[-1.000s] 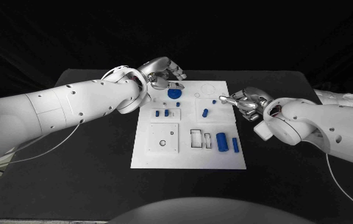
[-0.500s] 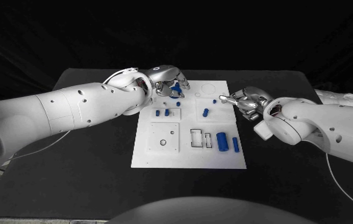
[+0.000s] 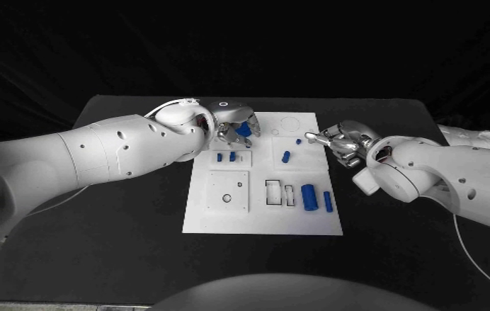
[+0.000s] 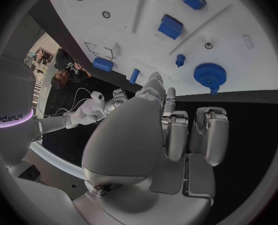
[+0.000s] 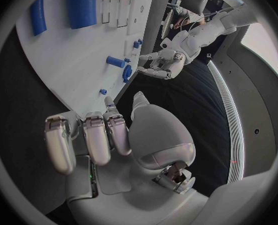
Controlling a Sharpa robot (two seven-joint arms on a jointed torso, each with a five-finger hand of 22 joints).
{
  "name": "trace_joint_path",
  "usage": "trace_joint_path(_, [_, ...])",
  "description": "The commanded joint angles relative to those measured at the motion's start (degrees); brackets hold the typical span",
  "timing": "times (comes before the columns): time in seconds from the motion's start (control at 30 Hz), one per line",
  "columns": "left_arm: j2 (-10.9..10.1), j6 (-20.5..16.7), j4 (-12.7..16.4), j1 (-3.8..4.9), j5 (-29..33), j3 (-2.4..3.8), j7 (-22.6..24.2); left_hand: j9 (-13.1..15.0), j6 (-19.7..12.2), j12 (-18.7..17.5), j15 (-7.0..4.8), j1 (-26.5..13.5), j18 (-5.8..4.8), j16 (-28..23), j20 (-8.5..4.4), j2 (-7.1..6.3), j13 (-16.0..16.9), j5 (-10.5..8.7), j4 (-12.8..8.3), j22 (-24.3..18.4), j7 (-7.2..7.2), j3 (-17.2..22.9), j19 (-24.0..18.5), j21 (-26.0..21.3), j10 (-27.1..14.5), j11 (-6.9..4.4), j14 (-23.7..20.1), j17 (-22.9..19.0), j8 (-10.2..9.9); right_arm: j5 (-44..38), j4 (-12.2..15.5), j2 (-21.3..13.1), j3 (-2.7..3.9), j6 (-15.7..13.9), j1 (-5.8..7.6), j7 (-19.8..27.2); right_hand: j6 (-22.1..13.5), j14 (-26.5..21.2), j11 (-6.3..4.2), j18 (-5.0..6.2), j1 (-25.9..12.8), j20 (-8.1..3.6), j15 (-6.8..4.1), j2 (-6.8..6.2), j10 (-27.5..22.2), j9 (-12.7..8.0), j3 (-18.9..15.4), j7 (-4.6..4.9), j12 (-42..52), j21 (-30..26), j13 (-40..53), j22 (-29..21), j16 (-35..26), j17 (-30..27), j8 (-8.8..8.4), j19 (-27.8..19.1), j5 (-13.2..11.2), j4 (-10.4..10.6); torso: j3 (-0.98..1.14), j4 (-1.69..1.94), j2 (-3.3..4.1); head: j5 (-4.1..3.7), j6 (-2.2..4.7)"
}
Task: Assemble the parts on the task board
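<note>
The white task board (image 3: 230, 219) lies in the middle of the black table. A blue gear (image 3: 243, 131) sits near its far left corner. My left hand (image 3: 231, 125) hovers just above the gear with its fingers pointing down around it. In the left wrist view the gear (image 4: 209, 75) lies free beyond the fingertips (image 4: 208, 116), and the hand (image 4: 176, 135) holds nothing. My right hand (image 3: 338, 142) hovers at the board's right edge, fingers curled in and empty, one finger pointing at the board. The right wrist view shows the same curled fingers (image 5: 95, 137).
Small blue pegs (image 3: 231, 156) stand behind a square plate with a ring. A short peg (image 3: 285, 156) lies right of them. Two blue cylinders (image 3: 309, 197) lie near the board's front right, beside rectangular slots (image 3: 272, 191). Bare black table surrounds the board.
My left hand has come down and toward me, from above the board's far left corner to just over the blue gear. The right hand has stayed still.
</note>
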Motion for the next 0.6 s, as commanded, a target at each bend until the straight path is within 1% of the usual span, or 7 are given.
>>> trace_joint_path(0.03, [0.1, 3.5, -0.1, -0.04, -2.1, 0.02, -1.2, -0.1, -0.5, -0.4, -0.46, 0.3, -0.44, 0.1, -0.35, -0.37, 0.0, -0.33, 0.1, 15.1, -0.01, 0.3, 5.9, 0.1, -0.3, 0.04, 5.9, 15.1, -0.2, 0.2, 0.2, 0.0, 0.00, -1.3, -0.04, 1.7, -0.5, 6.0, 0.30, -0.38, 0.3, 0.26, 0.40, 0.59, 6.2, 0.1, -0.4, 0.48, 0.2, 0.3, 15.1, 15.1, 0.2, 15.1, 0.26, 6.0, 0.3, 0.1, -0.04, -0.01, 0.04, 0.08, -0.14])
trace_joint_path(0.13, [0.2, 4.0, -0.2, -0.06, -2.4, 0.02, -1.4, -0.1, -0.4, -0.4, -0.48, 0.3, -0.44, 0.1, -0.36, -0.37, 0.0, -0.33, 0.1, 15.1, -0.07, 0.3, 5.9, 0.1, -0.3, -0.02, 5.9, 15.1, -0.2, 0.3, 0.2, 0.0, 0.00, -2.0, -0.04, 2.3, -0.5, 6.0, 0.30, -0.38, 0.3, 0.26, 0.40, 0.59, 6.2, 0.1, -0.4, 0.48, 0.2, 0.3, 15.1, 15.1, 0.2, 15.1, 0.26, 6.0, 0.3, 0.1, -0.06, 0.00, 0.01, 0.15, -0.28])
trace_joint_path(0.17, [0.3, 4.1, -0.2, -0.07, -2.6, 0.02, -1.5, -0.2, -0.3, -0.4, -0.52, 0.3, -0.44, 0.1, -0.38, -0.39, 0.0, -0.33, 0.0, 15.1, -0.16, 0.3, 5.9, 0.1, -0.2, -0.10, 5.9, 15.1, -0.1, 0.3, 0.3, -0.1, 0.00, -2.2, -0.04, 2.5, -0.5, 6.0, 0.30, -0.38, 0.3, 0.26, 0.40, 0.59, 6.2, 0.1, -0.4, 0.48, 0.2, 0.3, 15.1, 15.1, 0.2, 15.1, 0.26, 6.0, 0.3, 0.1, -0.05, 0.02, -0.01, -0.02, -0.25])
trace_joint_path(0.27, [0.4, 4.2, -0.4, -0.10, -3.2, 0.02, -2.2, -0.4, -0.3, -0.6, -0.79, 0.8, -0.44, 0.1, -0.42, -0.40, 0.0, -0.32, -0.1, 15.1, -0.52, 0.7, 5.9, 0.1, -0.3, -0.44, 5.9, 15.1, -0.1, 0.6, 0.3, 0.0, 0.00, -2.8, -0.04, 2.9, -0.5, 6.0, 0.24, -0.38, 0.3, 0.25, 0.37, 0.64, 6.2, 0.1, -0.4, 0.40, 0.2, 0.3, 15.1, 15.1, 0.2, 15.1, 0.24, 6.0, 0.3, 0.1, -0.08, 0.09, 0.01, 0.18, -0.30])
trace_joint_path(0.37, [0.5, 4.3, -0.5, -0.13, -3.4, 0.02, -2.5, -0.6, -0.4, -0.8, -0.90, 1.3, -0.44, 0.1, -0.45, -0.33, 0.0, -0.31, -0.1, 15.1, -0.63, 1.1, 5.9, 0.1, -0.4, -0.56, 5.9, 15.1, -0.1, 0.7, 0.4, 0.0, 0.00, -2.9, -0.04, 3.1, -0.5, 6.0, 0.24, -0.38, 0.3, 0.25, 0.37, 0.64, 6.2, 0.1, -0.4, 0.40, 0.2, 0.3, 15.1, 15.1, 0.2, 15.1, 0.24, 6.0, 0.3, 0.1, -0.07, 0.01, 0.01, 0.36, -0.28])
trace_joint_path(0.53, [0.8, 4.3, -1.1, -0.31, -3.5, 0.02, -2.8, -1.0, -0.8, -1.0, -1.03, 2.1, -0.44, 0.1, -0.51, -0.49, 0.0, -0.31, -0.2, 15.1, -0.63, 1.8, 5.9, 0.1, -0.8, -0.64, 5.9, 15.1, -0.2, 0.8, 0.3, 0.2, 0.00, -3.0, -0.04, 3.3, -0.5, 6.0, 0.23, -0.38, 0.3, 0.25, 0.36, 0.66, 6.2, 0.1, -0.4, 0.40, 0.2, 0.3, 15.1, 15.1, 0.2, 15.1, 0.24, 6.0, 0.3, 0.1, -0.03, 0.14, -0.01, 0.37, -0.29])
trace_joint_path(0.6, [0.9, 4.3, -1.3, -0.43, -3.6, 0.02, -3.2, -1.2, -1.0, -1.1, -1.03, 2.4, -0.44, 0.1, -0.53, -0.44, 0.0, -0.31, -0.2, 15.1, -0.59, 2.2, 5.9, 0.1, -0.9, -0.62, 5.9, 15.1, -0.2, 0.8, 0.3, 0.3, 0.00, -3.1, -0.04, 3.4, -0.5, 6.0, 0.22, -0.38, 0.3, 0.25, 0.36, 0.66, 6.2, 0.1, -0.4, 0.41, 0.2, 0.3, 15.1, 15.1, 0.2, 15.1, 0.24, 6.0, 0.3, 0.1, -0.06, 0.04, 0.01, 0.30, -0.28])
